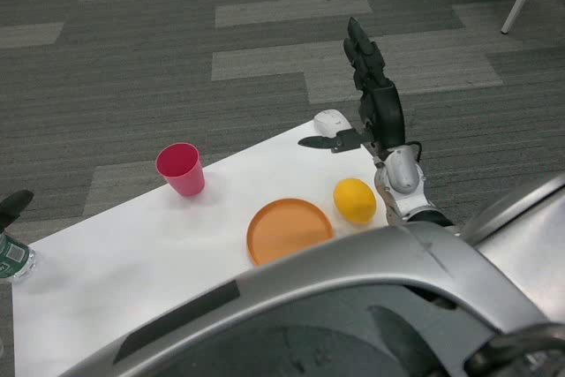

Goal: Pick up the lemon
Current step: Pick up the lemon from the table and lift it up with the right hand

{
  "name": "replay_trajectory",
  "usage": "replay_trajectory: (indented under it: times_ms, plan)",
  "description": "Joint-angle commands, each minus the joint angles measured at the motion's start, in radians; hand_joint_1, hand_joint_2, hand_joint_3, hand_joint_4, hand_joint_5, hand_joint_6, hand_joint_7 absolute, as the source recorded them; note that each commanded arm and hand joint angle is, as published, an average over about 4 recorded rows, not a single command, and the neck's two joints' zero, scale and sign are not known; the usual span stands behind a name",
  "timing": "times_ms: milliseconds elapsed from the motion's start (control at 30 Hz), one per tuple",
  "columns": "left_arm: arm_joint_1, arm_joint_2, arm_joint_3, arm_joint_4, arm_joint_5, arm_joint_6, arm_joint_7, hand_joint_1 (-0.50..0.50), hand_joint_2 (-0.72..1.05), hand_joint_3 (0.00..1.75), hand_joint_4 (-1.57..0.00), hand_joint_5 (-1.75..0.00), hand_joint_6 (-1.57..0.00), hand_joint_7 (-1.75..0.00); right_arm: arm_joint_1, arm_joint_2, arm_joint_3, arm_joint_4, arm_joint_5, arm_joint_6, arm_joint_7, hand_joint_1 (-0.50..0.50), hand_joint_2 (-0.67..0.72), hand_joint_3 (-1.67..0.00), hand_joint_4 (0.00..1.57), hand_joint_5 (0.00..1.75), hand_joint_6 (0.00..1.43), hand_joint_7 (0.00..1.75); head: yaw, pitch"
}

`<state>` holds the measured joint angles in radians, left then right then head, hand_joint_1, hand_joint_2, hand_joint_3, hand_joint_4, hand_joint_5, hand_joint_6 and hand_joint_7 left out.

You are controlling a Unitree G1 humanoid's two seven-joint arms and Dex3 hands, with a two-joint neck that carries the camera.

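A lemon (355, 200) sits untouched on the white tabletop (132, 262), right of centre in the frame, just beside an orange plate (288, 229). It looks small, light and firm, with a waxy rounded skin likely to roll or slip, so a wrap around its broad middle seems the safest hold. Above it, the right robot hand (371, 99) hangs upright, fingers close together, thumb out to the side and holding nothing. A pink cup (181, 169) stands well apart at left. At the far-left edge, the left robot hand (13, 207) barely shows; its state cannot be told.

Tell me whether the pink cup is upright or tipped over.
Upright. The pink cup stands on its base on the white table, open mouth facing up.
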<state>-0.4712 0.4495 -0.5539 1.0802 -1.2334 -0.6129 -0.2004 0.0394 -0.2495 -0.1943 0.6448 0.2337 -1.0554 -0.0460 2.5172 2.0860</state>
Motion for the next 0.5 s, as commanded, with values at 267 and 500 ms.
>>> replay_trajectory:
  times_ms: [267,500]
  plan:
    - [-0.050,0.008,-0.034,0.008,-0.003,0.005,0.000,0.50,0.96,0.04,-0.04,0.00,0.00,0.00,0.117,0.007,-0.053,-0.004,0.047,0.000,0.017,-0.25,-0.10,-0.24,0.00,0.29,0.00,0.00,-0.020,0.004]
    - [-0.074,0.005,-0.060,0.025,-0.008,0.010,0.001,0.50,0.96,0.07,-0.04,0.00,0.00,0.00,0.185,0.029,-0.085,0.056,0.052,0.015,0.061,-0.26,-0.03,-0.24,0.00,0.29,0.00,0.00,-0.051,0.009]
